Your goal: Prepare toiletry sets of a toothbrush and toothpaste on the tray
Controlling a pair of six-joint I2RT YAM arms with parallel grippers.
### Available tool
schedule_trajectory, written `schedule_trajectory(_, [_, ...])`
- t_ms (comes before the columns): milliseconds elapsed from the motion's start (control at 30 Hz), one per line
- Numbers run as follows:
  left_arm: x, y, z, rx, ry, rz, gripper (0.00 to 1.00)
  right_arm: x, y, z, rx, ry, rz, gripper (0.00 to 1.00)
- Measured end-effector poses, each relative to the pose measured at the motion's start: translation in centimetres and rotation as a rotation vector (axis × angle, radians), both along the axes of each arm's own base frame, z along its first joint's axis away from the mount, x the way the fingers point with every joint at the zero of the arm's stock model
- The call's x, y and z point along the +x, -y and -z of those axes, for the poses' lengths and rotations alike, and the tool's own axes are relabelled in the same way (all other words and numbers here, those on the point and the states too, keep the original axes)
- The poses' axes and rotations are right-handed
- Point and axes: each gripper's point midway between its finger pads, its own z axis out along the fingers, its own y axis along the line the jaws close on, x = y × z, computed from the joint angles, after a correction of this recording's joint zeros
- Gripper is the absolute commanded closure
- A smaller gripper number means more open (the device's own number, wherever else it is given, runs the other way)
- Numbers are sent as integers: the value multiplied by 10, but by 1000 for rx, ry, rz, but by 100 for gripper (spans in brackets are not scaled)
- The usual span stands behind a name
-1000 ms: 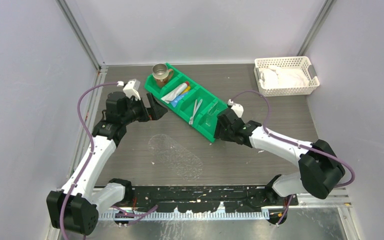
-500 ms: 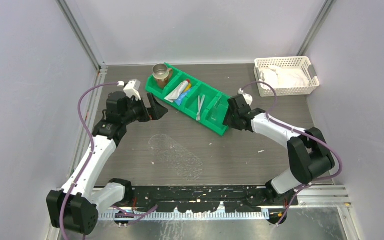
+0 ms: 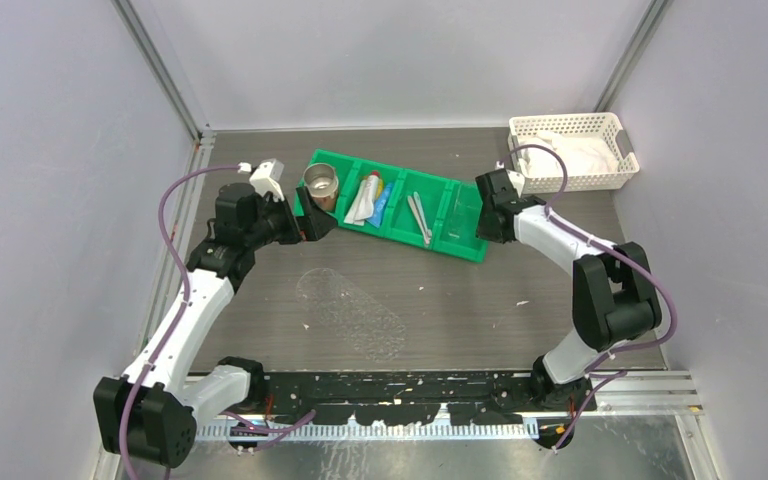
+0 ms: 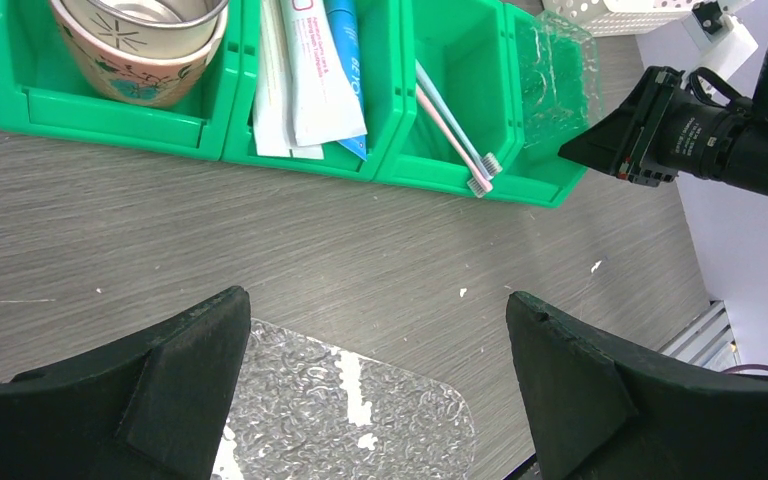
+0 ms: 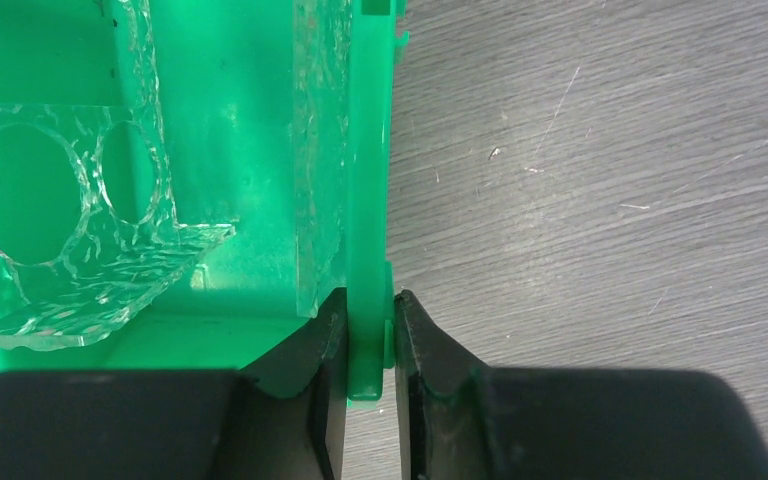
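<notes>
Once angled, now swung along desk's far edge by right gripper (image 5: 370, 330) pinching its end wall: green four-compartment plastic bin (image 4: 120, 112) of slim toothbrushes (image 4: 450, 130) and soft toothpaste tubes (image 4: 315, 80), likely handier for wide-open left gripper (image 4: 375, 305).

The table (image 3: 520, 340) is a dark grey, wood-grained surface filling the middle of the top view, with pale walls around it. A green bin (image 3: 472, 252) with four compartments lies across the upper centre, slanting slightly down towards the right. A white basket (image 3: 575, 182) sits in the upper right corner, near the bin's right end. A clear, crinkly tray (image 3: 352, 313) lies flat at centre-left, below the bin and apart from it. Small white specks (image 3: 523, 303) dot the bare surface, mostly in the lower centre and right.
</notes>
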Motion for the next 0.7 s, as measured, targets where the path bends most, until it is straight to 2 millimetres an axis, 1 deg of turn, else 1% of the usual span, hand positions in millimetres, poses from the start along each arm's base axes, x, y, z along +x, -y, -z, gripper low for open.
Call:
schedule_trajectory(167, [0,0,0,0,-1,0,0,3,1,0,-14,-7,-17,99])
schedule_trajectory(267, [0,1,0,0,-1,2,0,8,2,0,-36,-8,-25,95])
schedule_trajectory(333, [0,1,1,0,-2,4,0,13,4,-1,-52,-12,-29,89])
schedule_trajectory(400, [-1,2,1,1,-3,5,0,23,6,-2,-69,-17,-36,79])
schedule_trajectory(467, [0,2,1,2,-4,4,0,27,9,-2,-72,-18,-33,75])
schedule_trajectory(500, [0,1,2,3,-4,2,0,30,10,-3,-74,-17,-35,69])
schedule_trajectory(533, [1,1,2,4,-6,0,0,33,11,-4,-75,-16,-36,60])
schedule_trajectory(567, [1,1,3,5,-7,-1,0,34,12,-4,-78,-15,-39,54])
schedule_trajectory(667, [2,0,5,9,-12,-7,0,34,15,-8,-83,-10,-29,42])
schedule_trajectory(700, [2,0,5,11,-13,-10,0,33,17,-10,-82,-7,-25,40])
